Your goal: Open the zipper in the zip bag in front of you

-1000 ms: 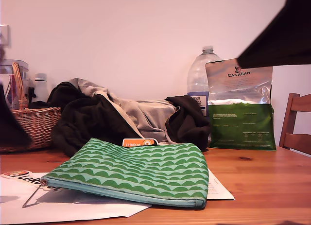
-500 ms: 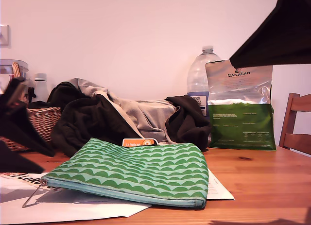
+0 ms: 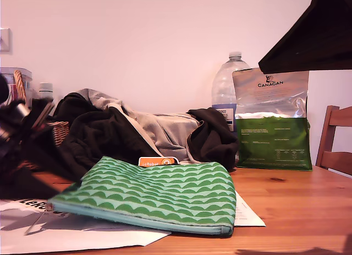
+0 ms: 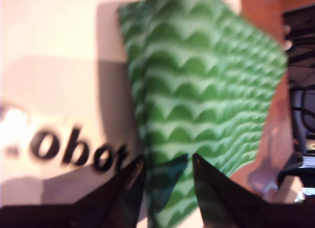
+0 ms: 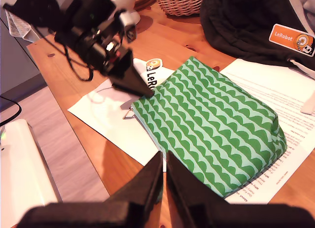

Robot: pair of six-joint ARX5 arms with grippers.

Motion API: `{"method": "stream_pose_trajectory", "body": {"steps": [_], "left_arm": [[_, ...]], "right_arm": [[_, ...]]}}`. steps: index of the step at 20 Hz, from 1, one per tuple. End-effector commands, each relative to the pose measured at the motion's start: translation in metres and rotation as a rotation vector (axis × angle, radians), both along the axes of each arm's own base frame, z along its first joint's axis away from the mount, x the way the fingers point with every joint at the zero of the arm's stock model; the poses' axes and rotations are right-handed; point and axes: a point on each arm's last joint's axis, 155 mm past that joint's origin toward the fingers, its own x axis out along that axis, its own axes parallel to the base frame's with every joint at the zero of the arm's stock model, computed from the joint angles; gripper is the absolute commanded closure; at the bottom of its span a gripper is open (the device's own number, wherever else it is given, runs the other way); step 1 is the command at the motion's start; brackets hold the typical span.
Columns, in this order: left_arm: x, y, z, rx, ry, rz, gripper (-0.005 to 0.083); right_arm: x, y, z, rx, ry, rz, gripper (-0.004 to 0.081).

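The flat green wave-patterned fabric zip bag (image 3: 148, 197) is lying on white papers on the wooden table (image 3: 297, 211); its teal zipper (image 3: 137, 220) appears unopened; my first gripper (image 4: 165, 171), jaws apart, is straddling the bag's corner; my second gripper (image 5: 164, 161), jaws nearly together, is hovering empty above the bag's edge.

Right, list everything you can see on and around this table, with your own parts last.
zip bag: one, green with light-green waves, on the papers at the table's front.
zipper: one, teal strip along the bag's near edge.
papers: white sheets, under the bag.
LeRobot sticker: one, orange, behind the bag.
clothes pile: dark and grey, mid-table.
wicker basket: one, tan, exterior view's left.
water bottle: one, clear, at the back.
Canagan bag: one, silver and green, upright beside the bottle.
chair: one, wooden, exterior view's right edge.
table: one, wooden.
my first gripper: jaws apart over the bag's end.
my second gripper: jaws together at the bag's edge.
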Motion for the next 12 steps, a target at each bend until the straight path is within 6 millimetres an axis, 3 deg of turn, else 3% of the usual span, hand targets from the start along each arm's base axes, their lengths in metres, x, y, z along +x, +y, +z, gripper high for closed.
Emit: {"method": "stream_pose_trajectory", "body": {"steps": [1,6,12], "left_arm": [[-0.006,-0.007,0.002,-0.021,0.010,-0.026,0.0556],[-0.015,-0.013,0.000,-0.019,0.027,-0.057,0.0577],[-0.018,-0.006,-0.011,0.046,0.020,-0.066,0.0575]], "right_arm": [[0.000,0.000,-0.006,-0.007,0.002,0.000,0.0783],[0.000,0.000,-0.006,-0.008,0.003,0.000,0.0783],[0.000,0.000,-0.006,-0.008,0.004,0.000,0.0783]]}}
